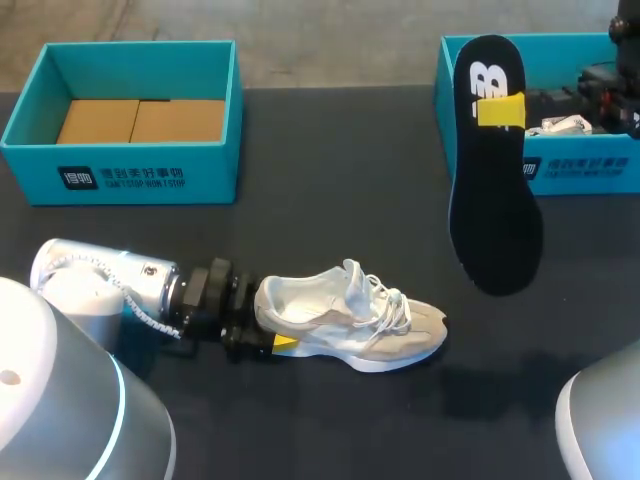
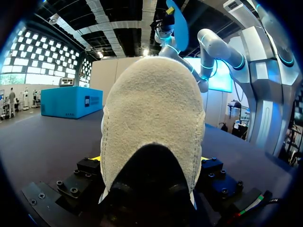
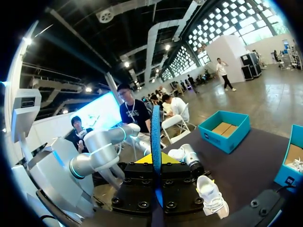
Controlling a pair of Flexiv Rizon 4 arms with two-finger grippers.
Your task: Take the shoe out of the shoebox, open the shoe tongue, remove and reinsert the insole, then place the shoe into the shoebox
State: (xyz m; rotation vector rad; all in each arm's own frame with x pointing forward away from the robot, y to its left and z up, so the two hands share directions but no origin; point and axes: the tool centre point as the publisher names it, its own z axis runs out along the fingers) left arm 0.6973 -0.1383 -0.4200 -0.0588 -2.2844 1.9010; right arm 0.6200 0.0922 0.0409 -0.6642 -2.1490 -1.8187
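A white and beige shoe [image 1: 350, 315] lies on its sole on the dark table, toe to the right. My left gripper [image 1: 275, 330] is at its heel, one finger on each side, shut on the shoe [image 2: 151, 109]. In the left wrist view the suede heel fills the gap between the yellow fingertips [image 2: 97, 158]. My right gripper [image 1: 500, 108] is raised above the table at the right. It is shut on the top of a black insole [image 1: 490, 190], which hangs down. The right wrist view shows the insole [image 3: 155, 137] edge-on between the fingers, with the shoe [image 3: 213, 196] far below.
A teal shoebox [image 1: 120, 180] with cardboard inside stands at the back left. A second teal shoebox [image 1: 590, 172] at the back right holds something white [image 1: 565, 125]. My right arm [image 1: 620, 90] is above that box.
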